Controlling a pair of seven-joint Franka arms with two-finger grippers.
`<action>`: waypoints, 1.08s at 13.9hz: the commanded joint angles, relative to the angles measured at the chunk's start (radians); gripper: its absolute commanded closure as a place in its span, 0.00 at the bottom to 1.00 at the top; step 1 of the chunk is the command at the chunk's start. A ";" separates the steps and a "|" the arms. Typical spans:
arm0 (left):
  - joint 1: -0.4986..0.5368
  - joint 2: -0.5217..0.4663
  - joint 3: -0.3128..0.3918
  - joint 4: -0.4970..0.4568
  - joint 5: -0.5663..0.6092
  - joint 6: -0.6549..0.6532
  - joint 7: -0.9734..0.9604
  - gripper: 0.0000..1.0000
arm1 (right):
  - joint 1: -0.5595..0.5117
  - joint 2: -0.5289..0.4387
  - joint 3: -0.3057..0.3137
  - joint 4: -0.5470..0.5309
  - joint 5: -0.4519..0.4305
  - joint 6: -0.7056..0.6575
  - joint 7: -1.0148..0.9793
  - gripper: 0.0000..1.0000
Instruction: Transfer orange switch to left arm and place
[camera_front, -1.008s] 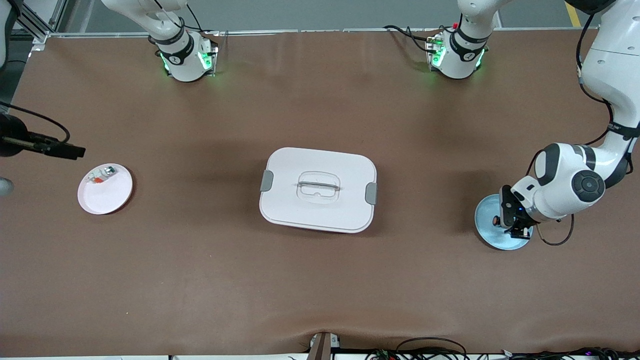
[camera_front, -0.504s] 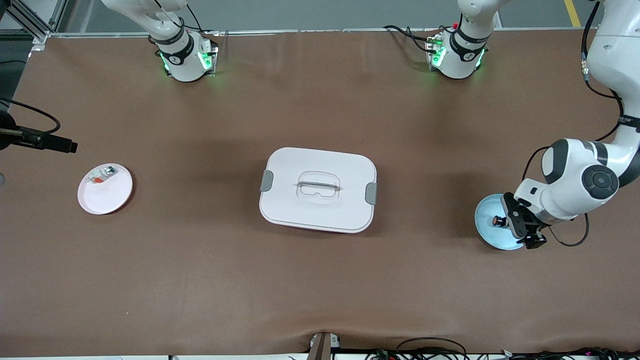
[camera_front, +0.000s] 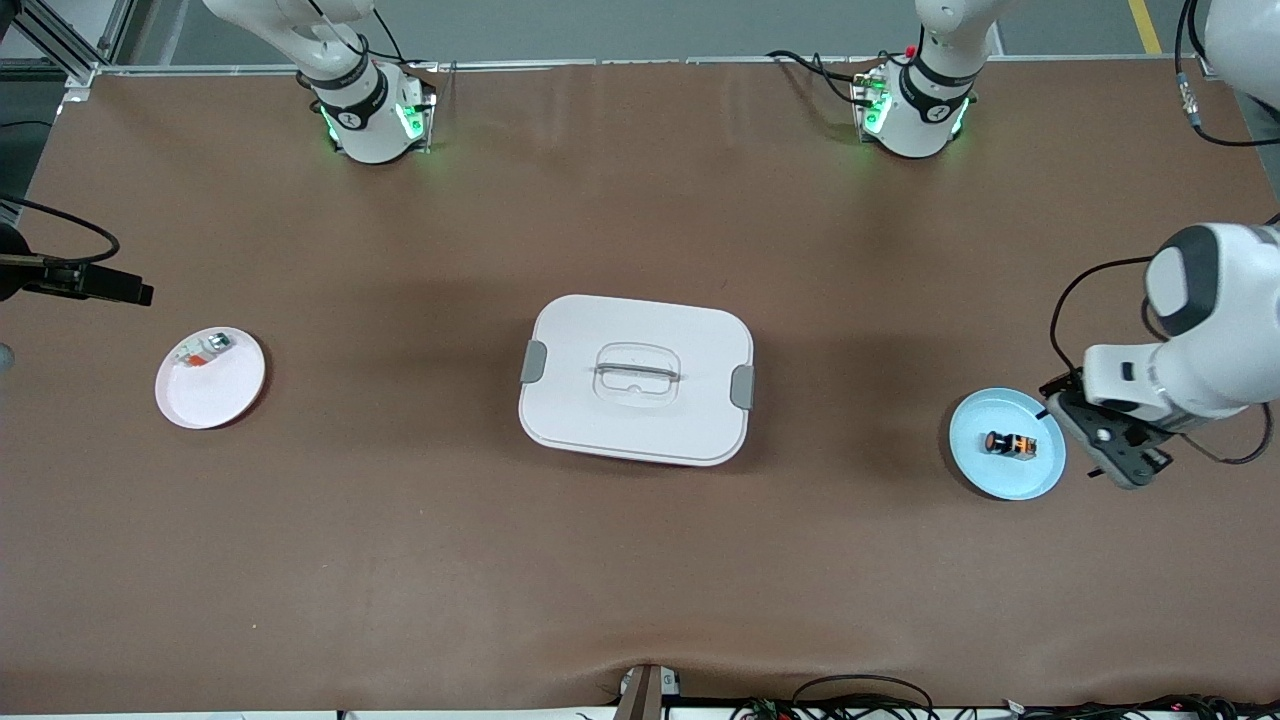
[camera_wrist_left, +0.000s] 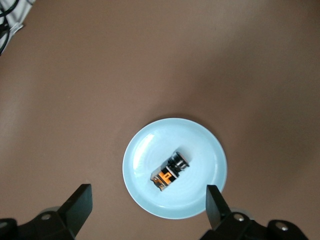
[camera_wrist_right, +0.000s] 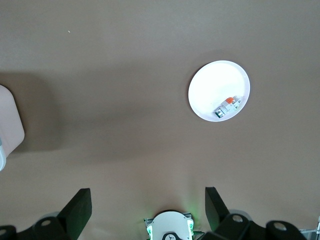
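Observation:
The orange switch (camera_front: 1008, 443) (camera_wrist_left: 170, 172) lies on its side on a light blue plate (camera_front: 1005, 478) (camera_wrist_left: 200, 145) at the left arm's end of the table. My left gripper (camera_front: 1112, 455) (camera_wrist_left: 148, 201) hangs open above the plate's edge, clear of the switch, with nothing between its fingers. The white box (camera_front: 636, 380) (camera_wrist_right: 10, 125) stands shut in the middle of the table. My right gripper (camera_wrist_right: 147, 205) is open and empty, high over the right arm's end; part of that hand (camera_front: 90, 283) shows in the front view.
A white plate (camera_front: 215, 395) (camera_wrist_right: 212, 82) holding a small white-silver part (camera_front: 205, 349) (camera_wrist_right: 227, 106) sits at the right arm's end. The two arm bases (camera_front: 370, 120) (camera_front: 915, 115) stand at the table's back edge. Cables lie along the front edge.
The left gripper has opened, left the switch lying on the blue plate, and risen away toward the table's end. The right hand drew back slightly.

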 joint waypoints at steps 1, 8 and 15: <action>0.007 -0.008 -0.007 0.136 -0.068 -0.175 -0.102 0.00 | -0.003 -0.028 0.008 -0.008 -0.026 -0.003 0.000 0.00; 0.006 -0.137 -0.050 0.198 -0.083 -0.308 -0.575 0.00 | -0.018 -0.276 0.015 -0.331 -0.012 0.213 0.000 0.00; -0.191 -0.246 0.097 0.196 -0.083 -0.386 -0.887 0.00 | -0.029 -0.355 0.015 -0.428 -0.009 0.278 0.003 0.00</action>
